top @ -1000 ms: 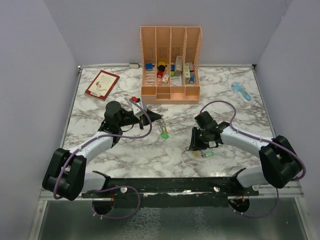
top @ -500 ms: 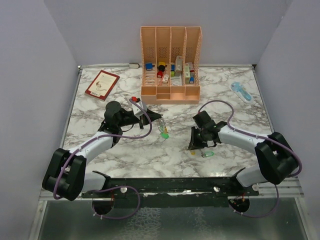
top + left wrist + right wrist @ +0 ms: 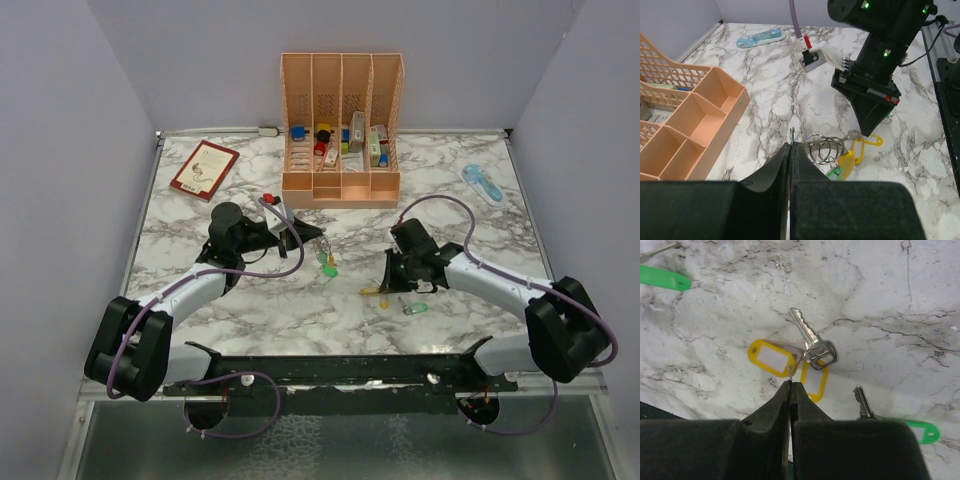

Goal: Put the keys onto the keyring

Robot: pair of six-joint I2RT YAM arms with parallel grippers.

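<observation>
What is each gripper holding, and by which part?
Left gripper: the keyring, pinched by its thin wire rim. Right gripper: the yellow-tagged key, apparently caught by the small wire loop beside its tag.

Marble-patterned table [image 3: 250, 300]. Peach mesh organizer [image 3: 342, 130] at the back, red book [image 3: 204, 169] to its left, pale blue tool [image 3: 483, 183] to its right. In front of the organizer, keys [image 3: 413, 308] with yellow and green tags.

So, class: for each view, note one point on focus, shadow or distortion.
Top external: even light, soft shadows, keys tiny. Left wrist: left end effector a dark, featureless foreground; keyring sharp. Right wrist: yellow-tagged key crisp, faint shadow beneath.
</observation>
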